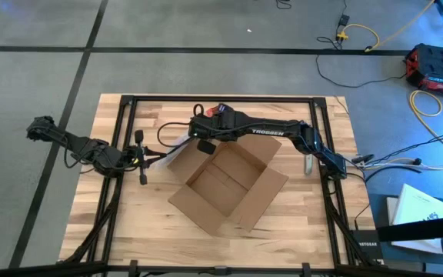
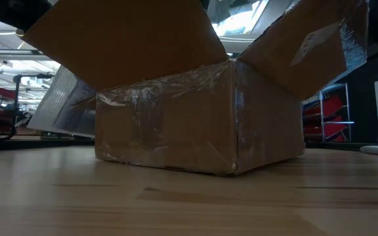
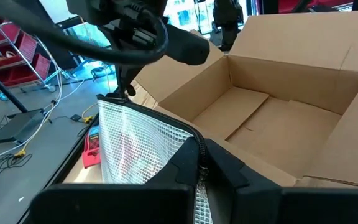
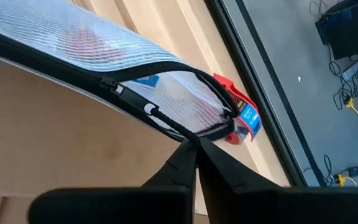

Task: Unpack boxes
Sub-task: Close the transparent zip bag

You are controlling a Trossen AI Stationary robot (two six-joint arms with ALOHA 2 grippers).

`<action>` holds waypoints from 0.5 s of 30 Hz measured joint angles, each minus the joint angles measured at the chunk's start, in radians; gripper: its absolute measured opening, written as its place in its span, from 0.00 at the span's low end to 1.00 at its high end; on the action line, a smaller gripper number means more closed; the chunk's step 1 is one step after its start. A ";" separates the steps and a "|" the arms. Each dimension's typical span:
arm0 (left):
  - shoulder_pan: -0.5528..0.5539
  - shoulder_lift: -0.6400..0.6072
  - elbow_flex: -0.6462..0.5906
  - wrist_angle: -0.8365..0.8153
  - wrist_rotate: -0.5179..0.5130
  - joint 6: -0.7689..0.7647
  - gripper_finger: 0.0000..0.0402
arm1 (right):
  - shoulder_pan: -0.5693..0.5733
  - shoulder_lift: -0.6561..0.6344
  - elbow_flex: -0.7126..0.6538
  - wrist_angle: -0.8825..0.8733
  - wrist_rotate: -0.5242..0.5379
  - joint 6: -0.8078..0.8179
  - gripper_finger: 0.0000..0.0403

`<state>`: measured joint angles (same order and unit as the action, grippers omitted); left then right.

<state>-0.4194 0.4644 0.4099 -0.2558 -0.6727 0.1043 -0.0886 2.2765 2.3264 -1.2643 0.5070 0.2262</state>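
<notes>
Mid-table I see box (image 1: 228,187), flaps open, interior bare cardboard, clear tape on outer walls. Mesh zip bag (image 3: 135,146) sits just beside box's far-left corner, held off table at both ends. My left tool (image 3: 199,163) clamped shut on bag's zipper edge, left of box. My right tool (image 4: 194,146) clamped shut on cord of bag's zipper pull, just behind box. Red-and-blue item (image 4: 241,118) on table beside bag.
</notes>
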 joint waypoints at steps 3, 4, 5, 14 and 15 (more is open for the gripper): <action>0.000 0.000 0.000 -0.003 0.000 0.000 0.00 | -0.016 0.000 0.000 -0.024 -0.014 -0.004 0.00; 0.000 0.000 0.000 -0.005 0.000 0.000 0.00 | -0.020 0.000 0.000 -0.031 -0.015 -0.009 0.00; 0.000 0.000 0.000 -0.006 0.000 0.000 0.00 | -0.026 0.000 0.000 -0.033 -0.016 -0.017 0.00; 0.000 0.000 0.000 -0.027 0.000 -0.003 0.00 | -0.074 -0.001 0.000 -0.042 -0.044 -0.057 0.00; 0.000 0.000 0.000 -0.028 0.000 -0.002 0.00 | -0.081 -0.001 0.000 -0.041 -0.055 -0.060 0.00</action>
<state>-0.4194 0.4644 0.4099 -0.2838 -0.6727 0.1019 -0.1700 2.2753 2.3264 -1.3052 0.4523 0.1665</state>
